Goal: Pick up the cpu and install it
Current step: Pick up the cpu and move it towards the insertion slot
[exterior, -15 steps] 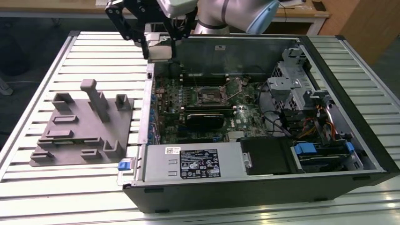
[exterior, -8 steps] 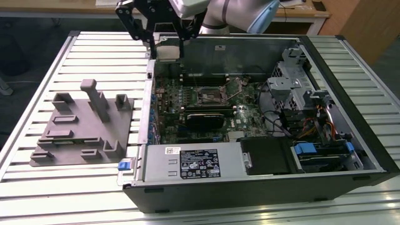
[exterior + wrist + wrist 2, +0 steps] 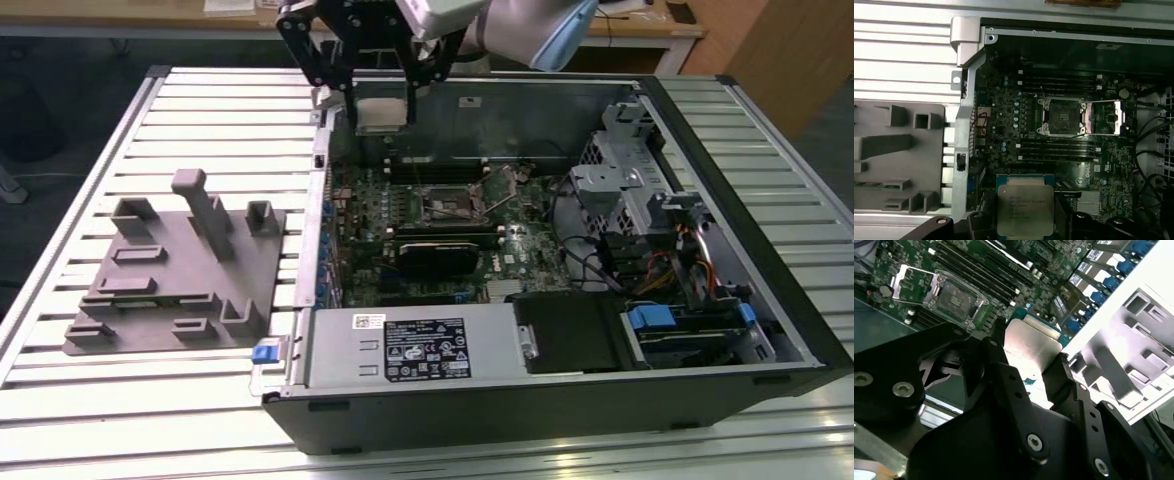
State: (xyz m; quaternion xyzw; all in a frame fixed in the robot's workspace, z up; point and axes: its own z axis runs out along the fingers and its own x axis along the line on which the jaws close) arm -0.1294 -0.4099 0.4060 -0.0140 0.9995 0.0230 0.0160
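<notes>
The cpu (image 3: 379, 112), a flat square chip with a silvery top, hangs in the air between the black fingers of my gripper (image 3: 380, 100), which is shut on it. In the exterior view it is above the far corner of the open computer case (image 3: 747, 130), on the view's left. Both wrist views show the cpu (image 3: 1029, 345) (image 3: 1025, 209) clamped by its two side edges in the gripper (image 3: 1029, 367). The open cpu socket (image 3: 447, 208) (image 3: 1061, 116) (image 3: 954, 300) on the motherboard is bare, its metal load plate (image 3: 1106, 117) swung aside.
A grey slotted fixture (image 3: 174, 265) lies on the slatted table (image 3: 80, 420) on the exterior view's left. Inside the case are a silver power-supply box (image 3: 414, 345), a black heatsink block (image 3: 434, 255), memory slots (image 3: 1056, 82), drive cages and cables (image 3: 667, 240).
</notes>
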